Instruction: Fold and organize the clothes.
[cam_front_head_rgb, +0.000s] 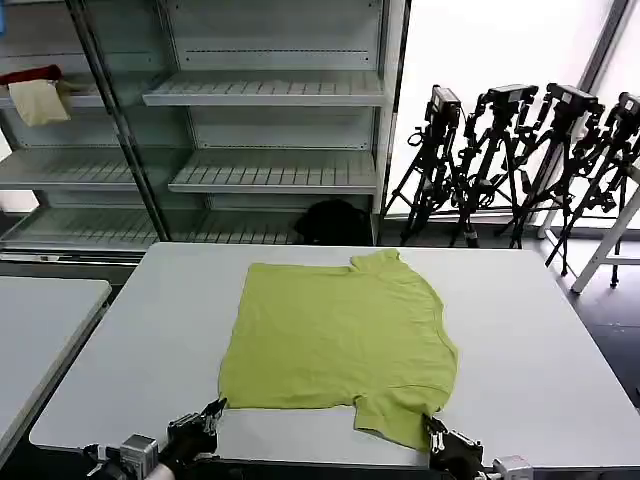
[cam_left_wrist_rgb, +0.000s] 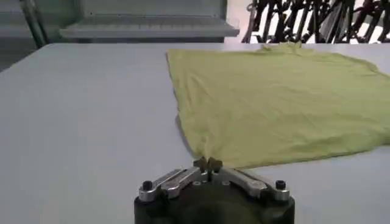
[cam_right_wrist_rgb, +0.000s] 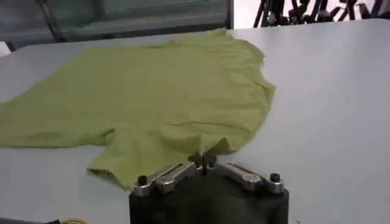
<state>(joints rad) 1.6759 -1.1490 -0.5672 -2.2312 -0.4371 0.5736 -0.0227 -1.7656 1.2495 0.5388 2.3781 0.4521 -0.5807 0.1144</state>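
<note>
One lime-green t-shirt (cam_front_head_rgb: 340, 335) spread flat mid-table (cam_front_head_rgb: 540, 350) | two grippers at near edge | left gripper (cam_left_wrist_rgb: 207, 163) pinched onto the near hem corner | right gripper (cam_right_wrist_rgb: 205, 159) clamped on the near sleeve edge

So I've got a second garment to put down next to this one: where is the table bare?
The table is bare between the t-shirt and its edge on the robot's right, and likewise on the robot's left, plus a narrower strip behind the shirt. The near edge is crowded: the left gripper pinches the hem corner, the right gripper the near sleeve.
</note>
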